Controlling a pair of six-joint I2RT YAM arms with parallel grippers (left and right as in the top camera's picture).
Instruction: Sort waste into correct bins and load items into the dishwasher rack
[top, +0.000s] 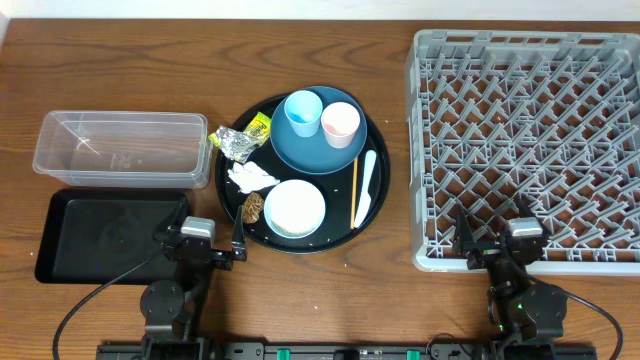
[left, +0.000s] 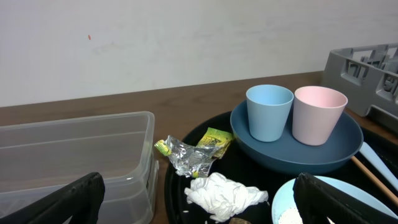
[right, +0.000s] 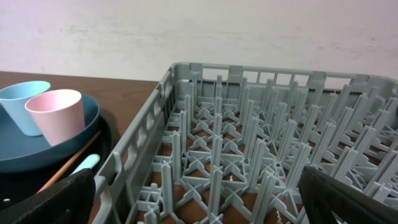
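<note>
The grey dishwasher rack (top: 520, 38) filled the table's right side, its pegs bare. The round black tray (top: 338, 210) sat at the table's middle. Left of it lay the clear tub (top: 120, 148), and the shallow black tray (top: 105, 235) lay toward the front left corner. On the round tray, the dark-blue plate (top: 310, 155) carried the light-blue cup (top: 303, 112) and the pink cup (top: 340, 124), both upright. The pale-blue bowl (top: 295, 208) stood at the front. The white knife (top: 365, 190) and the chopstick (top: 354, 190) lay along its right edge. The tissue (top: 250, 177), foil (top: 235, 143), brown food piece (top: 253, 207) and yellow wrapper (top: 259, 126) sat at its left edge. The left gripper (top: 200, 232) and the right gripper (top: 520, 238) hung at the front edge, jaws spread, grasping nothing.
</note>
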